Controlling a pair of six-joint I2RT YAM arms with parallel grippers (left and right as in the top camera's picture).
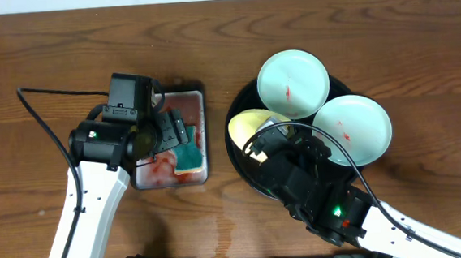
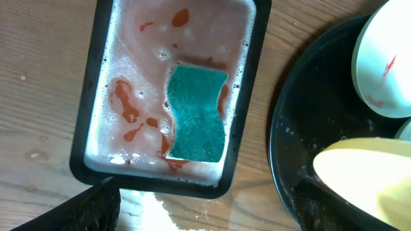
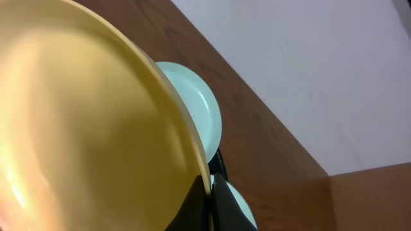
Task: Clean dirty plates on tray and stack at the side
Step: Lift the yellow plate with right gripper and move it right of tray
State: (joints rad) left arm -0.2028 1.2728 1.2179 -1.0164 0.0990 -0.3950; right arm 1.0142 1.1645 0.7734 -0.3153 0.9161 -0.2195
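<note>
My right gripper (image 1: pixel 268 138) is shut on the rim of the pale yellow plate (image 1: pixel 251 126) and holds it tilted above the left part of the round black tray (image 1: pixel 234 151). In the right wrist view the fingers (image 3: pixel 210 192) pinch the yellow plate's edge (image 3: pixel 83 141). Two mint-white plates lie on the tray, one at the back (image 1: pixel 292 82) and one at the right (image 1: pixel 352 128), each with a red smear. My left gripper (image 1: pixel 174 137) is open and empty over the rectangular tray; its fingers (image 2: pixel 205 215) are spread wide.
A rectangular black tray (image 1: pixel 173 182) with reddish foamy water holds a teal sponge (image 1: pixel 190 154); both show in the left wrist view, the tray rim (image 2: pixel 83 128) and the sponge (image 2: pixel 198 114). Wet patches lie on the wood between the trays. A black cable runs at the far left.
</note>
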